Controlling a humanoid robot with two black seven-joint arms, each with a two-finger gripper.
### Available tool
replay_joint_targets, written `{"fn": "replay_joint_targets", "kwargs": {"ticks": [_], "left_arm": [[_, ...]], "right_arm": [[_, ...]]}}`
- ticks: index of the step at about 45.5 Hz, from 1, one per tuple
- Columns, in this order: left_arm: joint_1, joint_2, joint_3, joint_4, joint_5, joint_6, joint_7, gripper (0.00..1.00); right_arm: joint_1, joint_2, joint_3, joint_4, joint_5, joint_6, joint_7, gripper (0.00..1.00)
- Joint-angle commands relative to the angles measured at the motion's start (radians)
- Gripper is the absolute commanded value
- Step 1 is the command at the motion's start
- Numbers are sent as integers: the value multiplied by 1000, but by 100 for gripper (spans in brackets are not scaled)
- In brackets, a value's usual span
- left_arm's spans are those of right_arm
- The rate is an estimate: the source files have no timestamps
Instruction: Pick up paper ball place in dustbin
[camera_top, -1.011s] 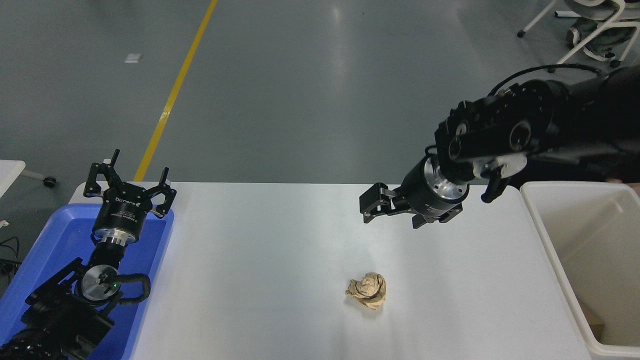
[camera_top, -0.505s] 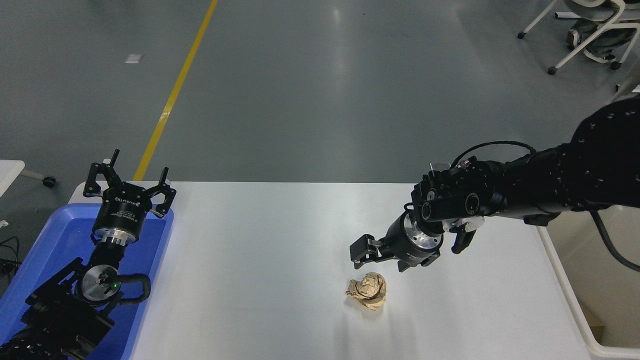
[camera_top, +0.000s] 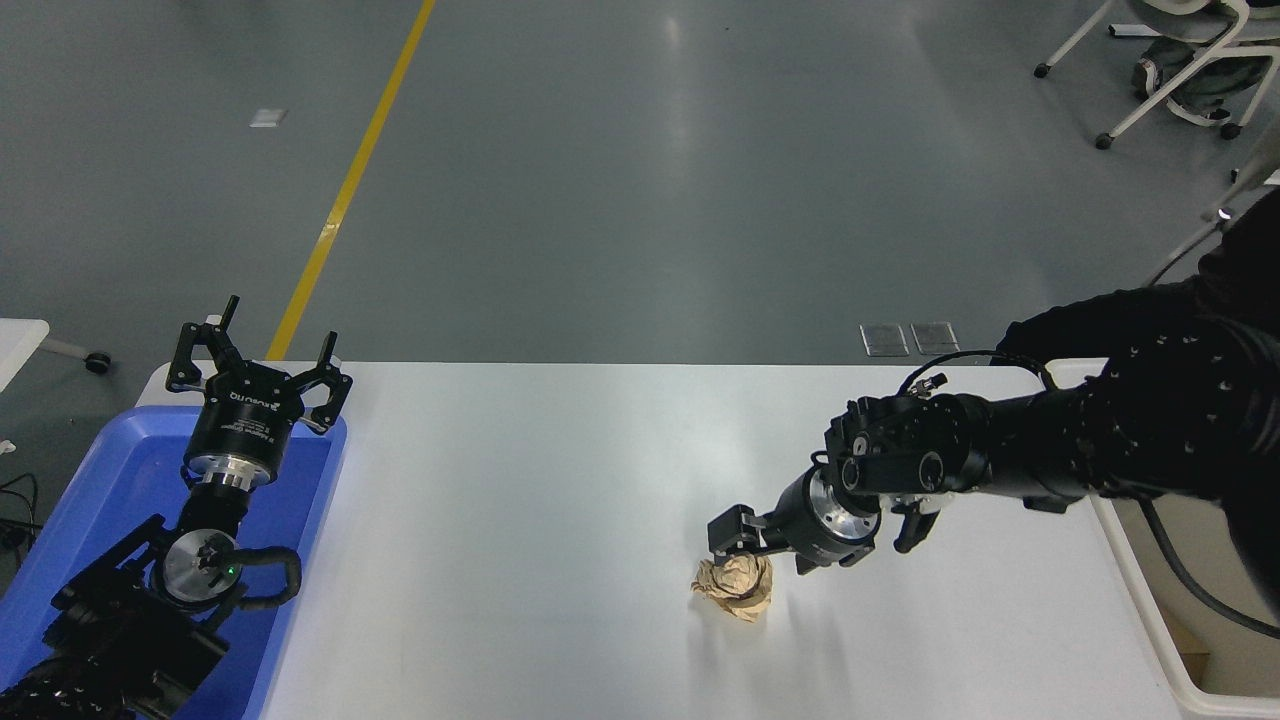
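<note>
right gripper (camera_top: 738, 545) has its fingers spread right over the paper ball (camera_top: 735, 588) sitting on the white surface (camera_top: 520, 520), looks lined up to pinch it for the dustbin (camera_top: 1150, 610) trip

Looks like a lab or industrial workshop floor to me: glossy grey-green poured floor (camera_top: 640, 180) with a painted yellow lane line (camera_top: 345, 190), a white rolling office chair (camera_top: 1165, 60) parked in the far corner, plain white work surface (camera_top: 520, 520).
</note>
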Motion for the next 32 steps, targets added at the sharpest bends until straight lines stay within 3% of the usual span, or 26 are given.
{"fn": "replay_joint_targets", "kwargs": {"ticks": [1,12,19,25,28,32], "left_arm": [[0,0,1,0,1,0,0,100],[0,0,1,0,0,0,0,100],[0,0,1,0,1,0,1,100],[0,0,1,0,0,0,0,100],[0,0,1,0,1,0,0,100],[0,0,1,0,0,0,1,100]], "right_arm": [[-61,0,23,-67,-17,-8,1,100],[-84,0,45,-77,-4,-14,1,96],[-93,0,48,-90,2,-14,2,85],[-95,0,49,-90,3,-13,4,64],[-95,0,49,-90,3,-11,5,38],[-97,0,49,-90,2,-11,5,24]]}}
